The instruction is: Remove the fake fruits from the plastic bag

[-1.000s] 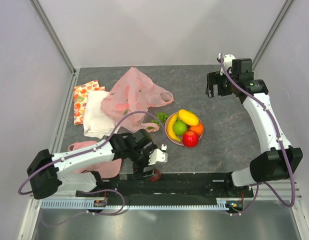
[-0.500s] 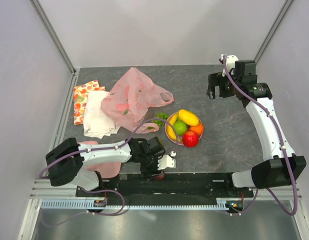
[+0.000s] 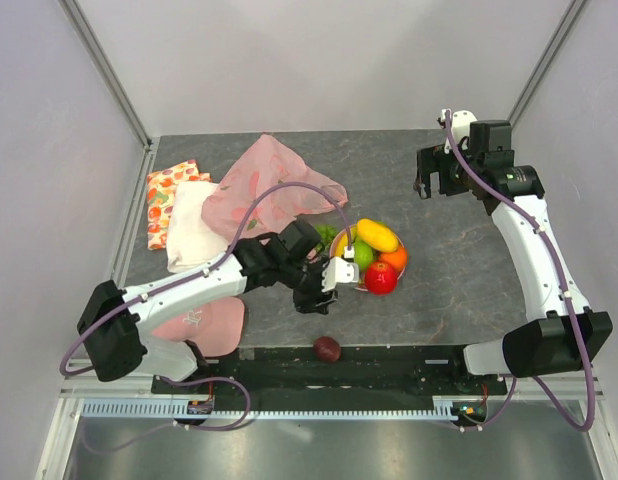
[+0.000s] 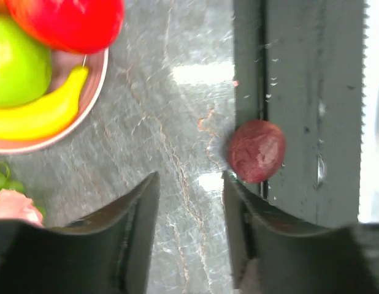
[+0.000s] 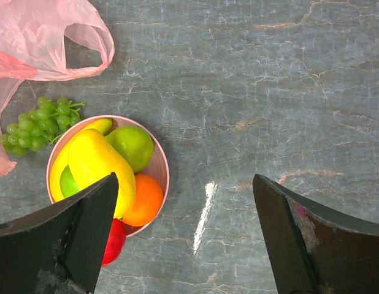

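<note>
- Over the last second my left pincer (image 4: 189,190) has swung away from the near edge, where it hung over the plum (image 3: 327,349). It now sits up beside the plate (image 5: 164,166), and the plum lies alone in the open.
- Its fingers have drawn closer together in that time, yet they stand apart with only bare bench (image 3: 459,260) between them: released, grasping nothing.
- The plum rests at the bench's near edge, against the dark rail strip (image 4: 300,73), apart from the plate.
- The other fruits are heaped on the plate: mango (image 5: 94,162), green apple (image 5: 133,146), orange (image 5: 143,199), red apple (image 3: 380,277) and banana (image 4: 42,113), all touching one another.
- The plastic bag (image 3: 264,190) lies crumpled on the far left half of the bench, in much the same place as before. One handle loop points toward the plate. I cannot tell whether any fruit is inside it.
- A bunch of green grapes (image 5: 36,122) lies between the bag and the plate, just beside the rim.
- My right pincer (image 5: 184,184) hangs over the far right of the bench, fingers spread wide and empty; it has barely shifted.
- Left of the bag lie a white cloth (image 3: 194,235) and a fruit-printed cloth (image 3: 167,200).
- A pink cloth (image 3: 204,325) sits near the left arm's base; the small mark on it is too tiny for me to read.
</note>
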You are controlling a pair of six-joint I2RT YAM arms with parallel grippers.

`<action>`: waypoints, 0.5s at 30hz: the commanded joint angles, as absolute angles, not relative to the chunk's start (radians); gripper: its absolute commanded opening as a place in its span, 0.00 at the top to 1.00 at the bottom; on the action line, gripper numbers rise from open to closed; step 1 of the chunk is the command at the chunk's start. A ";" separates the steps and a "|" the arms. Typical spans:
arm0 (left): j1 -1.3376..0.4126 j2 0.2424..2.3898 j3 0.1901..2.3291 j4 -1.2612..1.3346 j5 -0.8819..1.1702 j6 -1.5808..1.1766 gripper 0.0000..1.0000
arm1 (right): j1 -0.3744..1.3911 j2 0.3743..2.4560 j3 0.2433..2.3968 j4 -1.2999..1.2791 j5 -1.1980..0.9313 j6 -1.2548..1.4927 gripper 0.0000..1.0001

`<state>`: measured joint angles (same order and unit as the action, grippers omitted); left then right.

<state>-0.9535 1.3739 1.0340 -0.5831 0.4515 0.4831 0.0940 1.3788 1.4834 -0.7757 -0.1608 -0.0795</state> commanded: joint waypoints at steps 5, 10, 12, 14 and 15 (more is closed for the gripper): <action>-0.914 1.382 1.052 -0.723 0.732 0.776 0.34 | 0.087 1.325 1.463 -0.741 -0.158 -0.095 0.02; -0.965 1.459 1.003 -0.649 0.729 0.787 0.27 | 0.084 1.341 1.474 -0.746 -0.140 -0.109 0.02; -0.998 1.489 0.979 -0.620 0.692 0.785 0.27 | 0.081 1.354 1.495 -0.747 -0.140 -0.106 0.02; -1.020 1.509 0.959 -0.572 0.661 0.778 0.27 | 0.080 1.362 1.508 -0.747 -0.149 -0.104 0.02; -1.043 1.535 0.948 -0.554 0.620 0.767 0.27 | 0.081 1.371 1.517 -0.747 -0.149 -0.104 0.02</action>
